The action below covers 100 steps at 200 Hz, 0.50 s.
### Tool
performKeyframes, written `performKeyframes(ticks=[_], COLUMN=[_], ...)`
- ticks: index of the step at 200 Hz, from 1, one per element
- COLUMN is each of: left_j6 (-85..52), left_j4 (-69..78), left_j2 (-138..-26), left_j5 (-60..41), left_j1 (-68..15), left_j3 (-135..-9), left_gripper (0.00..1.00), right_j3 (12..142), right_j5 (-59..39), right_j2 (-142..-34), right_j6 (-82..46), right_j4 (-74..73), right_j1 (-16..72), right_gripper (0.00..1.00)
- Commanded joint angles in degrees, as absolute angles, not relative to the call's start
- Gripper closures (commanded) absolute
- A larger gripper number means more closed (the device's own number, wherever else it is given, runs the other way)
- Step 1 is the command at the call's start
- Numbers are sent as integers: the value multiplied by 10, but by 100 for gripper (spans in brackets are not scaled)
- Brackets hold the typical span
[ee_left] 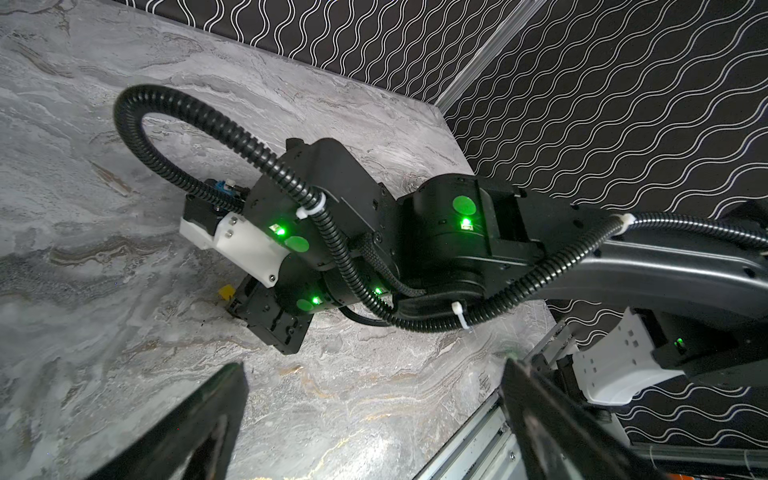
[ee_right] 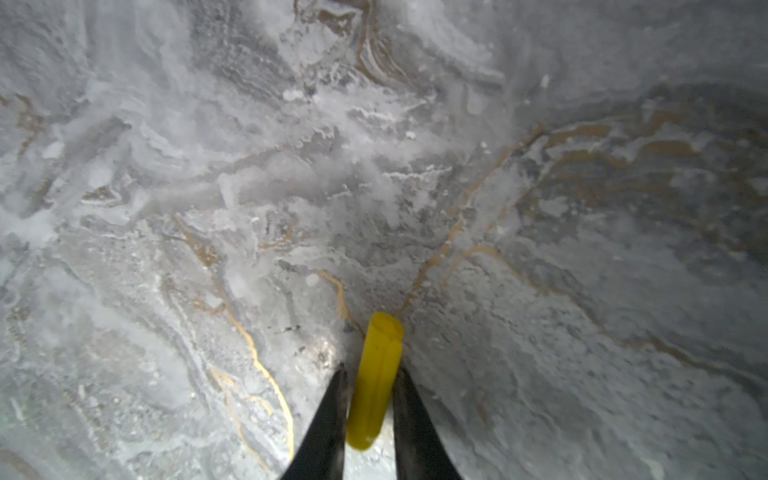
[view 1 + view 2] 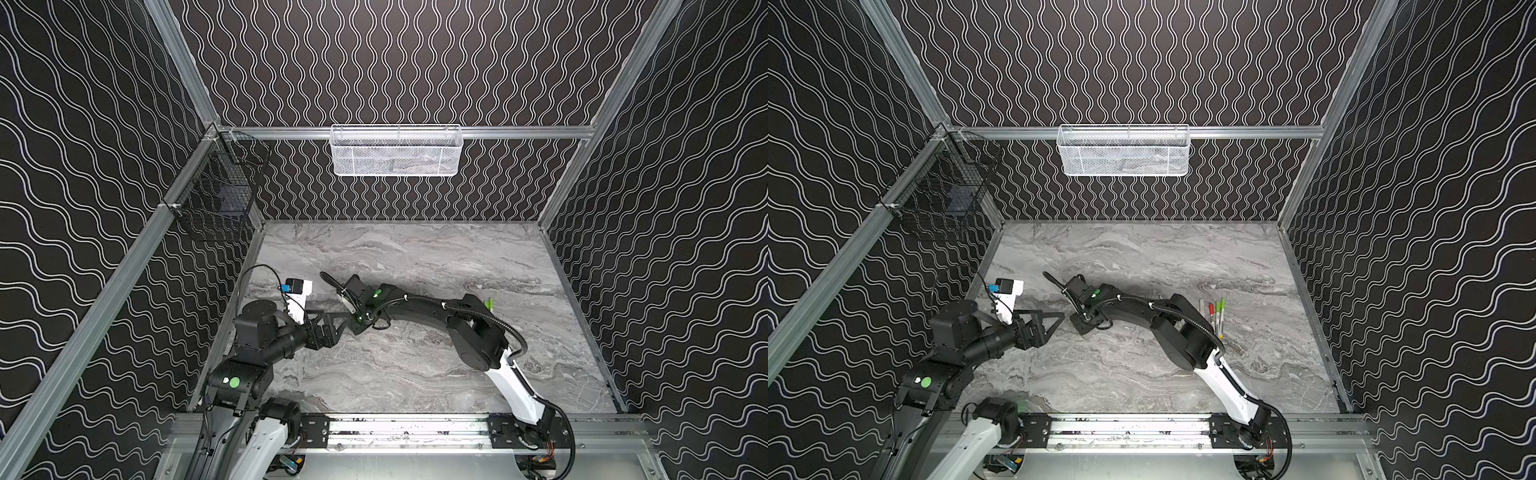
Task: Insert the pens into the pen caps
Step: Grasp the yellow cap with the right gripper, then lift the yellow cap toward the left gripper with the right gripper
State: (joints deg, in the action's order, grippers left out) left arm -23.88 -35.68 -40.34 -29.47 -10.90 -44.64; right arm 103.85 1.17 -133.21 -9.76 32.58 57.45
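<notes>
The grey marbled worktop (image 3: 415, 374) fills the floor of the cell. On the back rail hangs a white mesh basket (image 3: 395, 160); what lies in it cannot be made out through the mesh. A black wire basket (image 3: 216, 195) hangs on the left rail, with a dark boxy thing (image 3: 959, 201) in its bottom. The left gripper (image 1: 374, 365) hovers at the left side of the worktop, its fingers (image 1: 208, 415) spread wide apart and holding nothing. The right gripper (image 2: 371, 368) reaches across to left of centre, low over the worktop. The pens (image 3: 1219, 318) lie side by side on the right part of the worktop, just beyond the right arm's elbow: slim white barrels with dark print, one showing a red cap and two showing green caps. The yellow cap (image 2: 380, 345), short, stubby and ridged along its length, sits between the right fingers (image 2: 324, 415), which are closing on it from both sides, close against the worktop.
</notes>
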Motion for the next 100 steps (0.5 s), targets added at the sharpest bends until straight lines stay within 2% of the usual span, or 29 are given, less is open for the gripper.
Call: performKeyframes(ticks=[1, 57, 100], left_j6=[-242, -296, -358], left_j4=[-343, -299, -221], left_j2=[-407, -392, -382], left_j5=[-302, -337, -381], left_j1=[-109, -109, -109], left_j3=[-448, -404, -325], left_gripper=[1, 2, 1], right_j3=[992, 803, 732], right_j5=[44, 27, 15], right_j2=[-1318, -1173, -1102], right_j6=[-96, -96, -99], right_j4=[422, 306, 264], right_j1=[572, 559, 554], right_gripper=[79, 81, 81])
